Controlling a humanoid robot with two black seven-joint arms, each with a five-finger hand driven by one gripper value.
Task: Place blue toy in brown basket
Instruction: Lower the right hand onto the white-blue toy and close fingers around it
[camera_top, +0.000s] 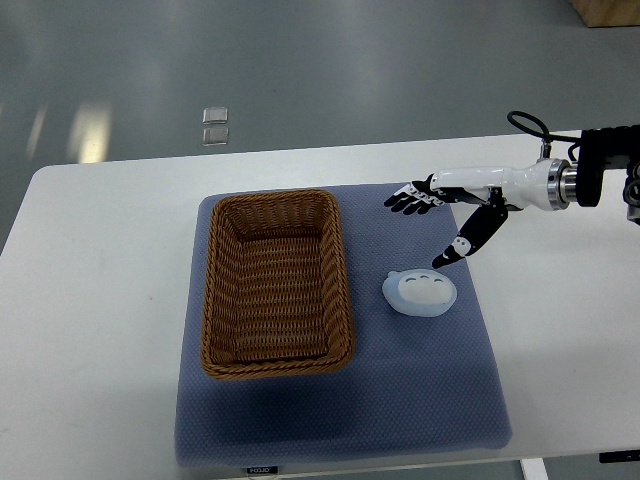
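Observation:
A pale blue rounded toy (421, 292) lies on the blue-grey mat (400, 400), just right of the brown wicker basket (215, 300). The basket holds nothing that I can see. My right hand (432, 222) comes in from the right edge and hovers above and to the right of the toy. Its fingers (408, 201) are spread and point left, and the thumb (462, 246) points down towards the toy without touching it. The hand holds nothing. The left arm does not show.
The mat lies on a white table (100, 300). The table's far edge runs behind the basket, with grey floor beyond. A brown box corner (610, 10) shows at the top right.

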